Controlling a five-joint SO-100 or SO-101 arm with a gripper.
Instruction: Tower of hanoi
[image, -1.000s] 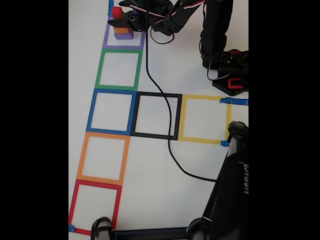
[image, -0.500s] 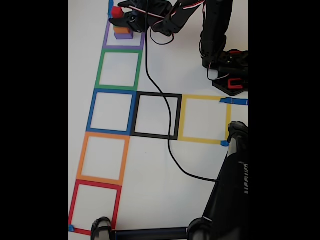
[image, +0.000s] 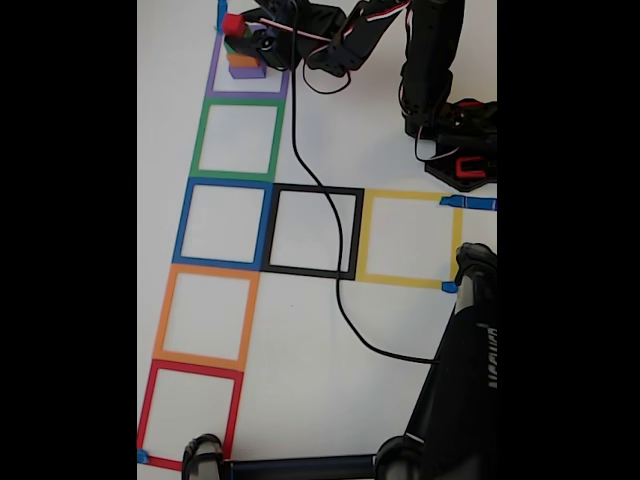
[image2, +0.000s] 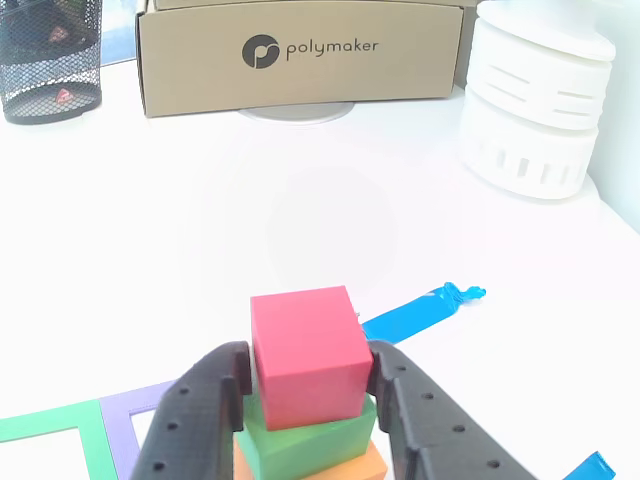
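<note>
In the other view, nearest the lens, the end effector (image2: 310, 375) has its two black fingers (image2: 200, 420) pressed against the left and right faces of a red cube (image2: 305, 355), clamped on it. The red cube sits tilted slightly on top of a green block (image2: 315, 440), and under that shows the edge of an orange block (image2: 350, 468). To the left of the stack lie strips of purple tape (image2: 135, 425) and green tape (image2: 50, 430) on the white tabletop (image2: 300, 220). Just beyond the stack to the right a strip of blue tape (image2: 420, 310) lies on the surface, with another blue scrap (image2: 590, 468) at the lower right edge. Farther back the tabletop is bare up to a brown cardboard box (image2: 300, 55) printed "polymaker", a black mesh basket (image2: 50, 55) at the far left, and a white slotted cylinder (image2: 535, 100) at the far right.

In the fixed view the stack stands inside the purple square (image: 215, 85) at the top of a column of taped squares: red square (image: 150, 400) nearest, then orange square (image: 165, 310), blue square (image: 185, 220) and green square (image: 200, 135). A black square (image: 355, 230) and a yellow square (image: 455, 240) adjoin the blue one on the right. A black cable (image: 310, 180) runs across the black square. A black stand (image: 460, 380) crosses the lower right corner. The arm's base (image: 455, 145) sits at the upper right.
</note>
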